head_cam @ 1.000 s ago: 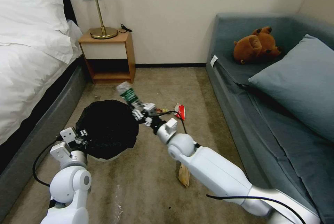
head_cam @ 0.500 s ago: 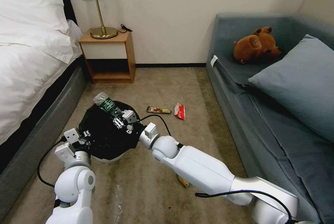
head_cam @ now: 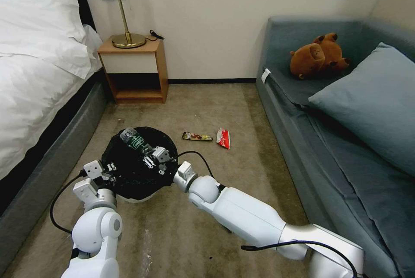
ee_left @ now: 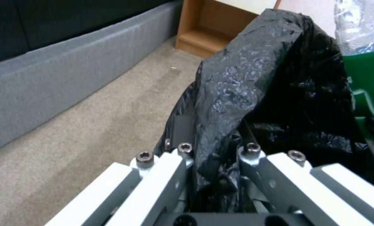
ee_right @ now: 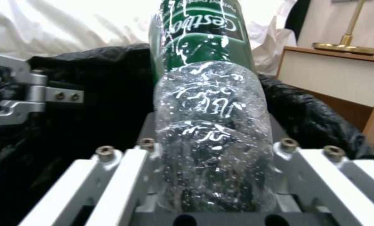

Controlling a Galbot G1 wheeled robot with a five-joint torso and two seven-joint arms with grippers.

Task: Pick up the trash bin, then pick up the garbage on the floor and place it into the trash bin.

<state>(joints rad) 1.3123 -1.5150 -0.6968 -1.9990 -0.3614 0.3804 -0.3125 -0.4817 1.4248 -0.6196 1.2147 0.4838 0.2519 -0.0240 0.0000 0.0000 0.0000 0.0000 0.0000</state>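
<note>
The trash bin [head_cam: 129, 170], white with a crinkled black bag over its rim, stands on the carpet, held at its near-left edge by my left gripper [head_cam: 108, 169], shut on the bag-covered rim [ee_left: 220, 131]. My right gripper [head_cam: 151, 157] hovers over the bin's mouth, opening around the clear bottle with a green label [head_cam: 136, 140], which lies tilted above the opening [ee_right: 208, 103]. Two pieces of garbage lie on the carpet beyond the bin: a dark flat wrapper [head_cam: 197, 136] and a red-and-white packet [head_cam: 223, 138].
A bed with white linen [head_cam: 30, 79] and grey base runs along the left. A wooden nightstand [head_cam: 134, 70] with a brass lamp stands at the back wall. A grey sofa [head_cam: 337, 131] with a cushion and plush bear lines the right. Open carpet lies between.
My right gripper has carried the bottle from beyond the bin's far-right rim leftward and down over the bin's opening. The left gripper keeps its hold on the rim.
</note>
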